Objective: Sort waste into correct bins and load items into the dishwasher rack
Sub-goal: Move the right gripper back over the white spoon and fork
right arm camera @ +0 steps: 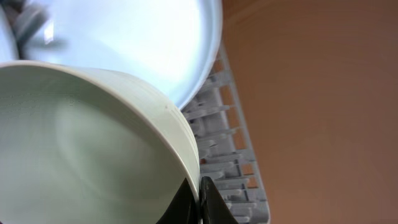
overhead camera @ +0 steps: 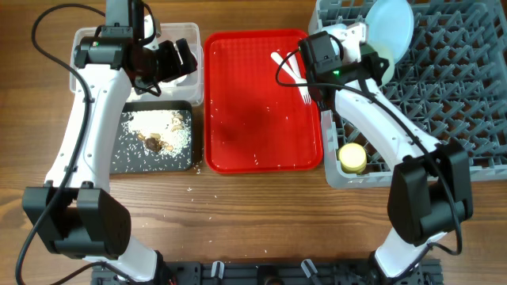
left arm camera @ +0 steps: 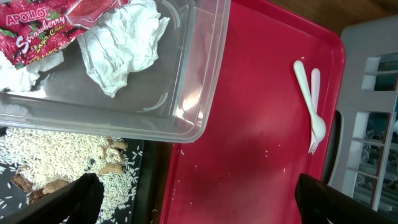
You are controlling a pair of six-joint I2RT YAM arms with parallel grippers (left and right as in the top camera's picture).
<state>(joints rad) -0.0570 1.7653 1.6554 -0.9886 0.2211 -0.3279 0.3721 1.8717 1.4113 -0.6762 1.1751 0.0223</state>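
Tabletop: brown wood grain, with a few stray rice grains lying in front of the black tub. Red tray: centre, flat, flecked with white specks. White fork and spoon: side by side on the tray, close to its far right corner, next to the rack. Clear tub: far left, holding crumpled napkins and a red wrapper printed "Apollo Strawberry". Black tub: just in front of the clear one, holding white rice with brown lumps. Grey rack: right side, pegs upright. The yellow cup sits in its near left corner, and the pale blue plate stands tilted among the pegs at the far side. Left gripper: hangs above the clear tub's right half, and I read its fingers as spread wide. Right gripper: I read it as pinched on the rim of the pale blue-green bowl, which is held tilted over the rack's far left corner, just before the plate. Room: beyond the rack my right wrist view gives only a blurred brown-orange field, and I cannot tell table from wall.
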